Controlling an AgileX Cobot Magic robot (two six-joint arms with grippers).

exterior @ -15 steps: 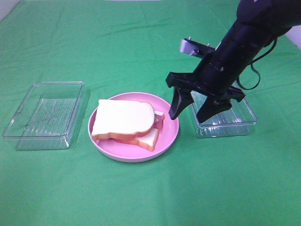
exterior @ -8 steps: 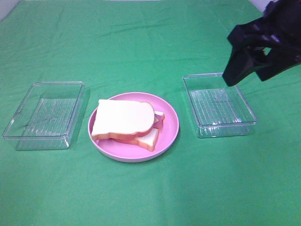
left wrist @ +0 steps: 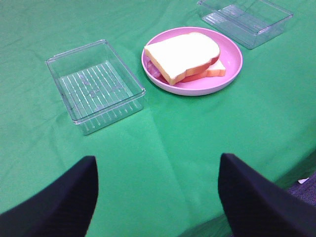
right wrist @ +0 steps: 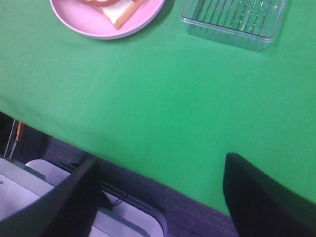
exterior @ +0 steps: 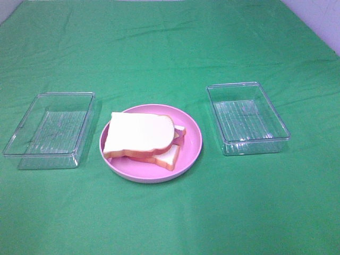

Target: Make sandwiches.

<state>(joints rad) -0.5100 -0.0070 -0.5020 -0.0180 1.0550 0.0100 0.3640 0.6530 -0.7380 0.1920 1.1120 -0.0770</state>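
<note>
A sandwich (exterior: 141, 138) of two white bread slices with orange-brown crust and a reddish layer between them lies on the round pink plate (exterior: 191, 146) at the table's middle. The left wrist view shows the sandwich (left wrist: 185, 57) from the near left side. The right wrist view catches only a corner of the sandwich (right wrist: 116, 11) on its plate (right wrist: 98, 24). Neither arm appears in the high view. My left gripper (left wrist: 158, 197) hangs open above the table's near edge, nothing between its fingers. My right gripper (right wrist: 160, 197) is open too, over the front edge of the table.
A clear plastic tray (exterior: 50, 127) stands left of the plate and another clear tray (exterior: 247, 117) stands right of it; both look empty. Green cloth (exterior: 170, 212) covers the table. Past the front edge, the right wrist view shows grey floor and pale equipment (right wrist: 74, 217).
The right arm, which hung over the right tray beside the plate, has pulled back up and to the right and left the high view. The sandwich has not moved.
</note>
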